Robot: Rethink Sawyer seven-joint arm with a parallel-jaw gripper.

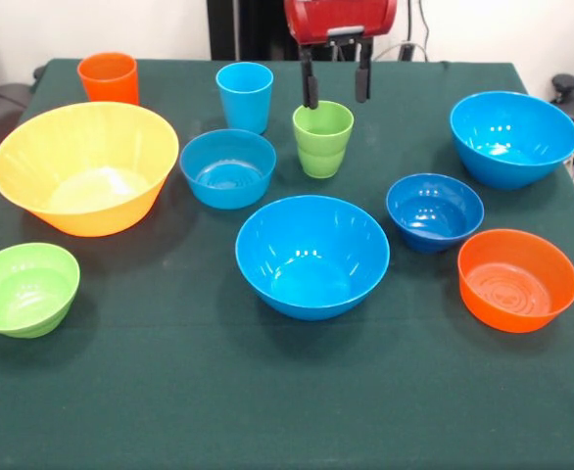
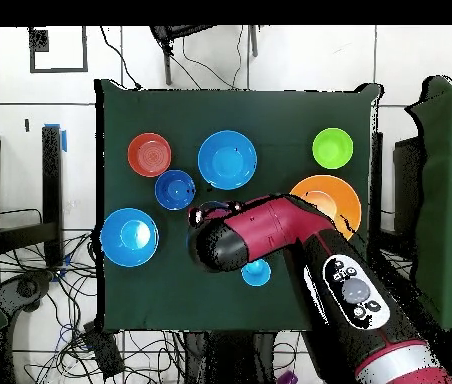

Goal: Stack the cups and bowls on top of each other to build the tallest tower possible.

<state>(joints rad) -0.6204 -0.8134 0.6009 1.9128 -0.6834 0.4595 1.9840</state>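
Note:
My gripper (image 1: 336,96) is open and empty, its two black fingers (image 1: 310,86) hanging just above the far rim of the lime green cup (image 1: 322,139). The light blue cup (image 1: 245,95) and the orange cup (image 1: 108,76) stand further back left. All bowls stand apart, none nested: yellow-orange (image 1: 84,166), medium light blue (image 1: 227,167), two large bright blue (image 1: 311,255) (image 1: 513,137), small dark blue (image 1: 434,211), orange (image 1: 517,279), lime green (image 1: 24,288). In the overhead view the arm (image 2: 270,235) hides the gripper, the green cup and the medium bowl.
The dark green tablecloth (image 1: 267,411) covers the table. In the overhead view the light blue cup (image 2: 256,272) peeks out beside the arm, and the yellow-orange bowl (image 2: 335,192) is half covered. Cables lie on the floor around the table.

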